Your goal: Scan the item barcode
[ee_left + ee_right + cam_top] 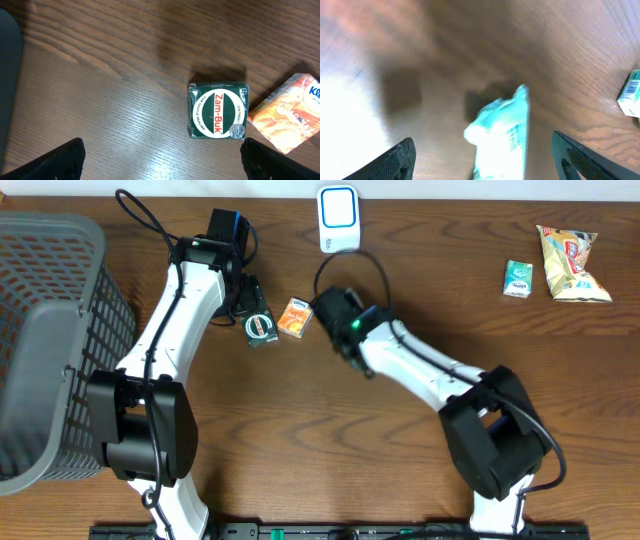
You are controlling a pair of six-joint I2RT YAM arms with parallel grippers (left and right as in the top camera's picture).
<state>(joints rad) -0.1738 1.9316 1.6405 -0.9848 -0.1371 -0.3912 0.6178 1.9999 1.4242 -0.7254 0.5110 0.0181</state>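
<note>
A blurred teal-and-white packet [502, 130] lies on the table between the wide-apart fingers of my right gripper [482, 150]. Neither finger touches it, and this gripper is open. From overhead the right gripper [335, 310] sits below the white scanner [338, 218] and hides the packet. My left gripper [162, 160] is open over bare wood. A green Zam-Buk box [218, 110] lies just beyond its right finger, and an orange box [287, 120] lies beside that.
A grey mesh basket [50, 330] fills the left side. A snack bag [572, 265] and a small green pack [518, 279] lie at the far right. A green-and-white box [631, 94] shows at the right wrist view's edge.
</note>
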